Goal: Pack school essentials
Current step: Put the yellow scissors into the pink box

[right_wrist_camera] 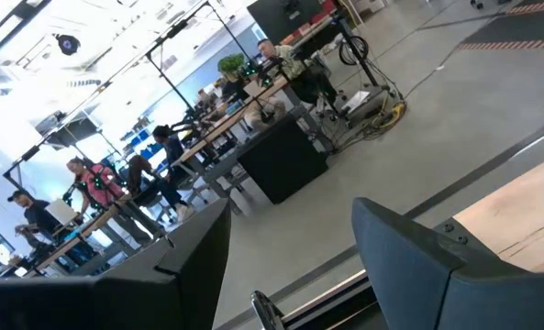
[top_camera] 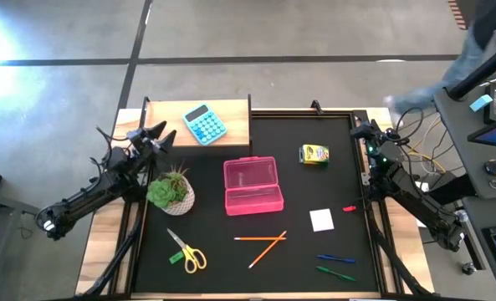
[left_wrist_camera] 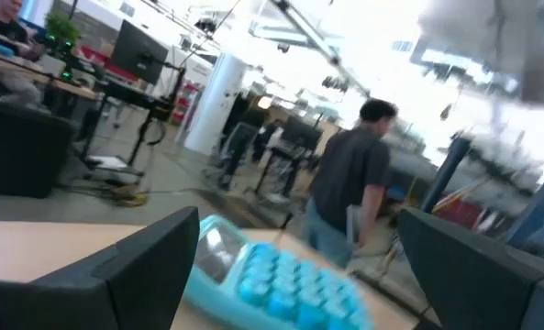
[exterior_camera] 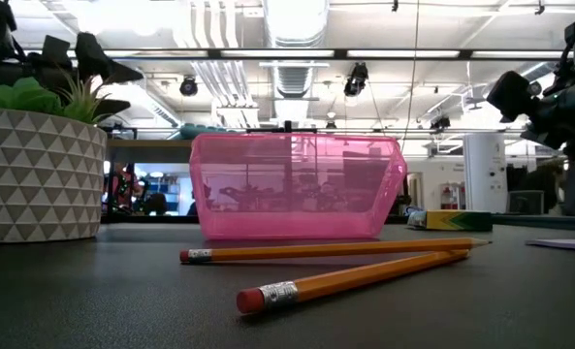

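Observation:
The school essentials lie loose on the black mat (top_camera: 214,226). Yellow-handled scissors (top_camera: 187,253) lie near the front left, and two orange pencils (top_camera: 264,242) cross at the front middle. A white note pad (top_camera: 321,219), a blue pen (top_camera: 335,258) and a green pen (top_camera: 335,272) lie at the front right. The yellow crayon box (top_camera: 314,154) lies farther back. A pink case (top_camera: 252,186) stands open at the centre. My left gripper (top_camera: 160,134) hangs open above the table's far left. My right gripper (top_camera: 360,130) hangs open above the far right corner. Neither touches anything.
A light-blue calculator (top_camera: 204,124) lies on a wooden board (top_camera: 231,113) at the far edge, in front of my left gripper (left_wrist_camera: 299,220). A potted plant (top_camera: 172,192) stands left of the case. A small red thing (top_camera: 349,208) lies by the note pad. People move in the room behind.

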Motion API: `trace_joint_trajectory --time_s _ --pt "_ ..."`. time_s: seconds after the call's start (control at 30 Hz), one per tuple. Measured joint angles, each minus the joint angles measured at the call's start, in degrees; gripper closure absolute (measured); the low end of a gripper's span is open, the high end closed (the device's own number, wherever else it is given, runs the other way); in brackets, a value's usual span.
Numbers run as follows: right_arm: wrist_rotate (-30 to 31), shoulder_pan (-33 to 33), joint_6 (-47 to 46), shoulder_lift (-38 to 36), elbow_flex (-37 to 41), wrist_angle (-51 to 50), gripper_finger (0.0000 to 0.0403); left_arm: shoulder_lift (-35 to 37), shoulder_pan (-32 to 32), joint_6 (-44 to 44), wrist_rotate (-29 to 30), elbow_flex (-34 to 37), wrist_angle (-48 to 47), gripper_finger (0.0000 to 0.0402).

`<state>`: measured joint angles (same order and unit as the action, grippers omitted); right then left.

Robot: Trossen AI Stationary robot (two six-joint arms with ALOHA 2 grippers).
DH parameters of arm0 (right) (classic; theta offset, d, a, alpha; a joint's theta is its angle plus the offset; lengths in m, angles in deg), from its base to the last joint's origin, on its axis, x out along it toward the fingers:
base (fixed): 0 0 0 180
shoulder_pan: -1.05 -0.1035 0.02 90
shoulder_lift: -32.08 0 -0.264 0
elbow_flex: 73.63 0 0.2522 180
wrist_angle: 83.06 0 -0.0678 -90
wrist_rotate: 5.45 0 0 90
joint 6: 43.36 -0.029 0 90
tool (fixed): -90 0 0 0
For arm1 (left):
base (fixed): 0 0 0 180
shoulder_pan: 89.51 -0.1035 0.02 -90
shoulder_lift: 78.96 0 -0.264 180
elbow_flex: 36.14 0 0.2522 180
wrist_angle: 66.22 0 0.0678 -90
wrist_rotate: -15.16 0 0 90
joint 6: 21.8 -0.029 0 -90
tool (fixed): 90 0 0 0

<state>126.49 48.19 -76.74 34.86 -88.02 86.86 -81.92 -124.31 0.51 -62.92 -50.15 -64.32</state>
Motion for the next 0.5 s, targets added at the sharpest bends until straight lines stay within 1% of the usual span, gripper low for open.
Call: trace_joint_trajectory --time_s 0.07,0.23,0.4,0.5 --pt "0.0 0.0 0.0 0.0 0.0 0.0 0.0184 0.0 0.0 1.6 -0.3 0.0 1.0 0.0045" --pt "0.0 0.0 0.0 0.0 0.0 0.0 0.0184 0.0 0.0 2.0 -1.0 0.0 5.4 0.0045" --pt "0.0 0.0 0.0 0.0 0.0 0.0 0.0184 0.1 0.0 6.1 -1.5 -0.2 9.3 0.0045" --pt "0.0 0.0 0.0 0.0 0.0 0.0 0.0184 -0.4 0.0 10.2 -4.1 -0.9 9.2 0.0045"
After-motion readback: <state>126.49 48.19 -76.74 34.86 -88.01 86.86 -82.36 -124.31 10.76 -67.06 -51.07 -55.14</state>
